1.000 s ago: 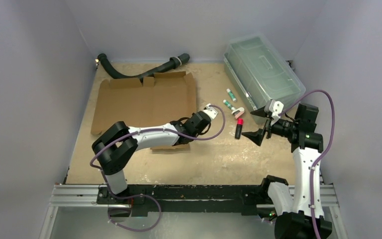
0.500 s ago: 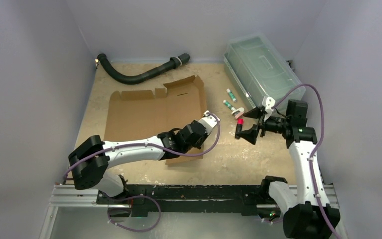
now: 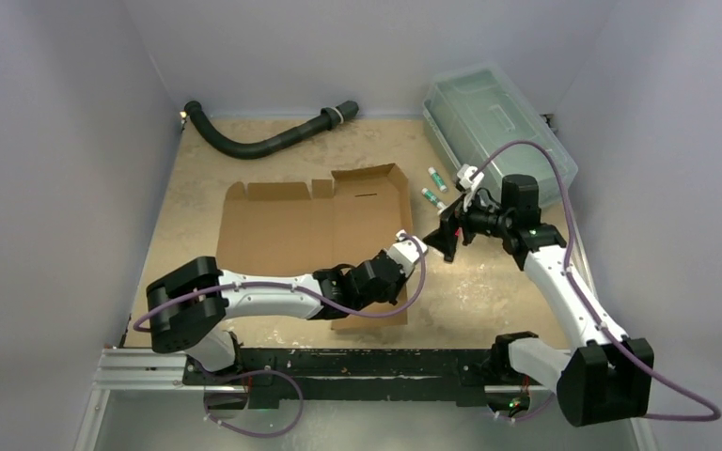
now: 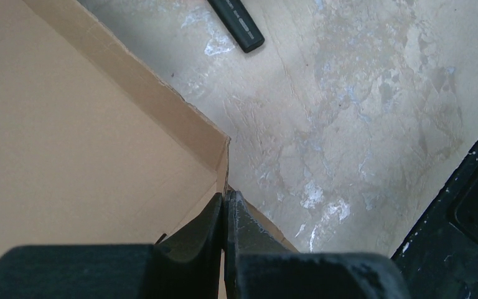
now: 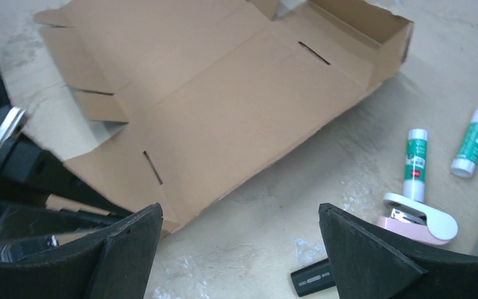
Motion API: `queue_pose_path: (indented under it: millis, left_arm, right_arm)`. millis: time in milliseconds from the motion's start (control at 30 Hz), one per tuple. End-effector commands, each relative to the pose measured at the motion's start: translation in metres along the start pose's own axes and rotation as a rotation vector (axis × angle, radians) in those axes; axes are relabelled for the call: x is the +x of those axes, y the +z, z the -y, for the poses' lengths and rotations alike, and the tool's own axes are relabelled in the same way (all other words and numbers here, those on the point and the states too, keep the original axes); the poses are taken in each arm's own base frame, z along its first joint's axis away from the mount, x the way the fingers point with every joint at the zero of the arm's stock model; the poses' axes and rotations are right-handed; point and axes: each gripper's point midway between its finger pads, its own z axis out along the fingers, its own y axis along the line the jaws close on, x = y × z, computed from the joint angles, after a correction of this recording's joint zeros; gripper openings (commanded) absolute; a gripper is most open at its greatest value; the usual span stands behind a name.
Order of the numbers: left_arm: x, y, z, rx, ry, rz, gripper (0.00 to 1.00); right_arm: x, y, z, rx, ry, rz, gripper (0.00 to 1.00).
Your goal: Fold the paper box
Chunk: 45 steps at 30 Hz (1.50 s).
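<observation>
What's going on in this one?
Two robot arms are folding a paper box, a brown cardboard sheet lying mostly flat mid-table, with flaps at its far right corner partly raised. The left gripper is shut on the sheet's right edge. The right gripper hangs wide open just right of the cardboard, holding nothing, near two glue sticks and a black marker. Most of the folding is not yet done.

The top camera looks down from above and behind the near edge onto the whole bench (image 3: 475, 301). The left wrist camera sits very close behind the left fingers (image 4: 205, 230), facing one corner of the paper box (image 4: 68, 156); the right wrist camera, farther back between the right fingers (image 5: 131, 249), views most of that box from the right.
</observation>
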Motion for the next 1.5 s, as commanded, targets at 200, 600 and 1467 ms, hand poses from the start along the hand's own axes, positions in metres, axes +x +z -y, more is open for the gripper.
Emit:
queue_pose_path:
  millis: [200, 600, 1467]
  left_arm:
    - [-0.007, -0.002, 0.019, 0.081, -0.164, 0.106, 0.00]
    - [-0.008, -0.004, 0.035, 0.135, -0.202, 0.111, 0.00]
    - [-0.053, -0.078, -0.003, 0.112, -0.342, 0.179, 0.59]
  right_arm:
    - [-0.008, 0.034, 0.032, 0.194, 0.184, 0.057, 0.99]
    - [0.031, 0.080, 0.059, 0.253, 0.328, -0.088, 0.83]
    - [0.014, 0.081, 0.064, 0.275, 0.301, -0.060, 0.00]
